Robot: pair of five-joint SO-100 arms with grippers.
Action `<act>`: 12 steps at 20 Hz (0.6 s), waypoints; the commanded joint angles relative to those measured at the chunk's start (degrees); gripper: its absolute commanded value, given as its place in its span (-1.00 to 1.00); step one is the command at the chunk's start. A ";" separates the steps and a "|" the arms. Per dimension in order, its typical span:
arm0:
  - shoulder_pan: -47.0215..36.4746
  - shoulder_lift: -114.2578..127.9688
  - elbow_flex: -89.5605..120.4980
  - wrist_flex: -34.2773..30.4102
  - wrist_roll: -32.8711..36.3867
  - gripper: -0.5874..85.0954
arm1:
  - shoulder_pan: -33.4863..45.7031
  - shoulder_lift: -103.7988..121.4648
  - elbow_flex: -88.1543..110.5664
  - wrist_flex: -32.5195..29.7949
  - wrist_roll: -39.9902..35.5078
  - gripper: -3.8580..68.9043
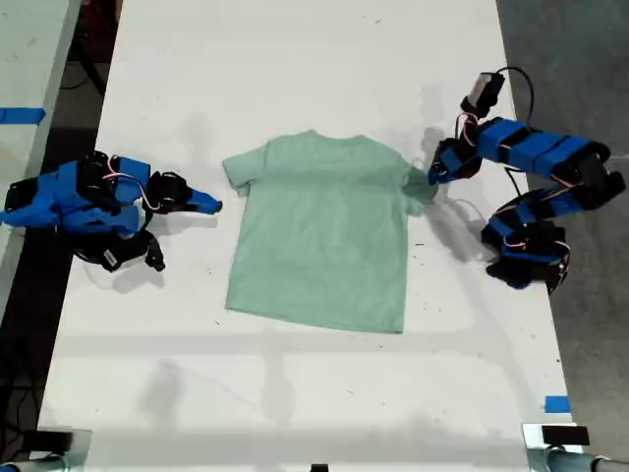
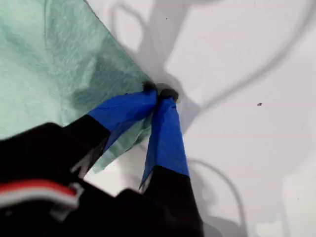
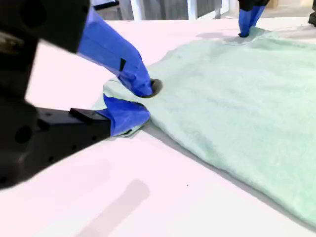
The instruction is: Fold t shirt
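White table (image 1: 295,393) under flat t shirt (image 1: 324,236)

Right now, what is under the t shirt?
Only the white table shows around the t shirt, which lies flat with no bulges. My first claw pinches one sleeve edge. Anything thin beneath the cloth would be hidden.

We see the t shirt (image 1: 319,231) in a plain pale mint green with no print, lying on a white table (image 1: 295,59). Our first gripper (image 2: 159,94) and our second gripper (image 3: 140,101) both have bright blue fingers on black bodies. Blue tape (image 1: 556,404) marks the table's edge.
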 commanded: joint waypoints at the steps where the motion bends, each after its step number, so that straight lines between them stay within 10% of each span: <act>1: -0.53 0.53 -0.35 0.09 0.53 -0.88 | -5.01 6.86 -8.26 6.06 1.76 -0.87; 5: -0.53 0.53 -0.35 0.09 0.53 -0.88 | -20.74 9.84 -20.57 7.12 5.63 -0.87; 12: -0.53 0.53 -0.35 0.09 0.53 -0.88 | -35.86 -4.57 -25.31 -15.03 8.88 -0.87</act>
